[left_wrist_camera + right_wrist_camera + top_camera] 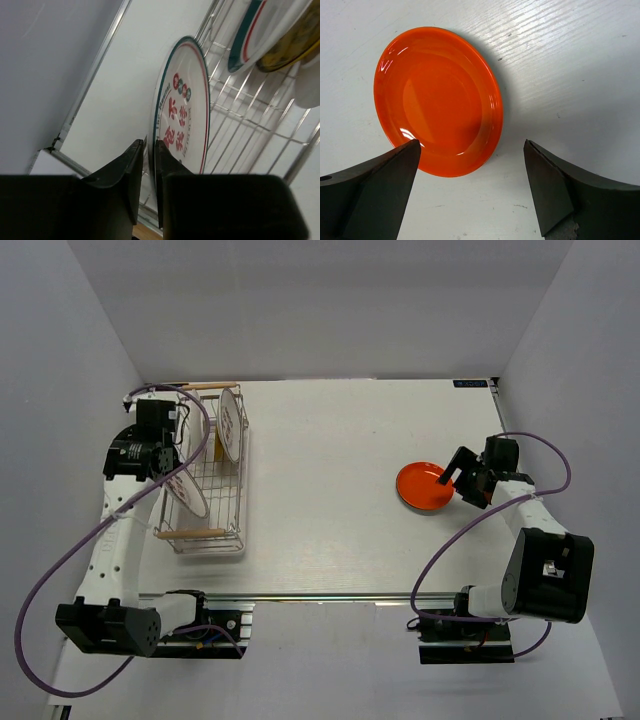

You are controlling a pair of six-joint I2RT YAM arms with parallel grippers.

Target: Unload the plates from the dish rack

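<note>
The dish rack point(212, 532) stands at the table's left, its wires point(250, 125) at the upper right of the left wrist view. A white plate with red-green marks point(182, 115) leans in it point(188, 492). My left gripper point(149, 147) straddles this plate's rim, fingers close on either side; a thin sliver still shows by the left finger. A teal-and-red ringed plate point(260, 30) and a yellow-brown plate point(295, 45) stand further along. The orange-red plate point(437, 100) lies flat on the table point(425, 486). My right gripper point(472, 150) hovers open beside its edge, holding nothing.
The rack's wooden handles point(190, 533) sit at both its ends, close to the left wall point(60, 390). The right arm's purple cable point(545, 455) loops by the right wall. White tabletop point(320, 470) lies between rack and orange-red plate.
</note>
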